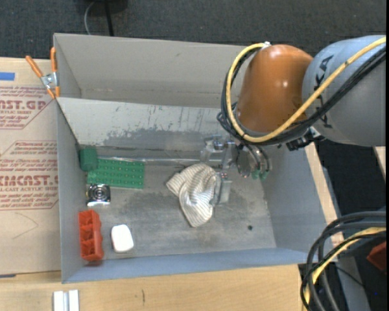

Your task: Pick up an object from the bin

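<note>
A crumpled white cloth with grey stripes (193, 198) lies in the middle of the bin floor. My gripper (222, 185) points down at the cloth's right edge and touches or overlaps it there. The cloth bunches up toward the gripper on that side. Where gripper and cloth meet is partly hidden by the gripper's own body.
Along the left of the bin lie a flat green studded plate (120, 172) with a darker green block (87, 157) at its end, a small shiny metal piece (98, 194), a red block (90, 236) and a white rounded lump (122, 238). The arm and its orange cover hang over the bin's right side.
</note>
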You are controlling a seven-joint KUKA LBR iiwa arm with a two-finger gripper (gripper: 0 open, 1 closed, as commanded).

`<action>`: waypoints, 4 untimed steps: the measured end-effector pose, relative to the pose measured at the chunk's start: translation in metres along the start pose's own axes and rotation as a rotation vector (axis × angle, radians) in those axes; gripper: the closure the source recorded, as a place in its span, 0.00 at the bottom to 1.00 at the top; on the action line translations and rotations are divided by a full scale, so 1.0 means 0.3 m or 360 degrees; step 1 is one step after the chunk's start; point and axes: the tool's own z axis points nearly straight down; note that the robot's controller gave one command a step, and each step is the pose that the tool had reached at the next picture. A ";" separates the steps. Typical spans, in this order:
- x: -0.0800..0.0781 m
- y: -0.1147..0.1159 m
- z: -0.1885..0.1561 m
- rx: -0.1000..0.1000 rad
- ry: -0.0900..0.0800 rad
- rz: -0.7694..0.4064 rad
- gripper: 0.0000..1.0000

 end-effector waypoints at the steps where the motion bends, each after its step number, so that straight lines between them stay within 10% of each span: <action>1: -0.005 0.000 -0.016 -0.0001 -0.0013 0.0001 0.00; 4: 0.027 0.004 0.344 -0.0005 -0.0021 0.0377 0.00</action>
